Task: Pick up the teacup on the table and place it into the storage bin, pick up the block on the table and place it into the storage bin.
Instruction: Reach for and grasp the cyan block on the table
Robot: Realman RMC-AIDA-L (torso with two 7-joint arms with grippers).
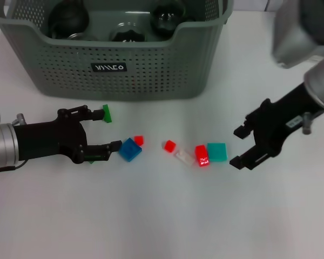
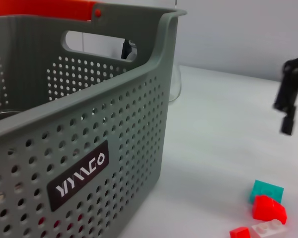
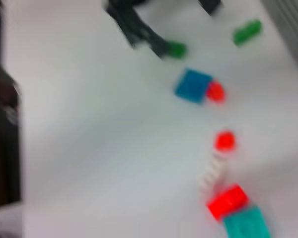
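Storage bin, black label, white lettering unreadable

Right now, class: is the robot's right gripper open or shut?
Open. In the head view the right gripper has its two fingers spread apart with bare table between them, beside the teal block.

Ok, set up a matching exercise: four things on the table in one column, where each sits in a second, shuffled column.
Things:
1. blue block
2. teal block
3. storage bin
4. green block

Places:
A. at the far edge of the table, beyond the blocks
B. near the open right claw
C. beside a fingertip of the open left claw, a small red block touching it
D. between the left claw and the bin's front wall

Pairs: 1-C, 2-B, 3-A, 4-D
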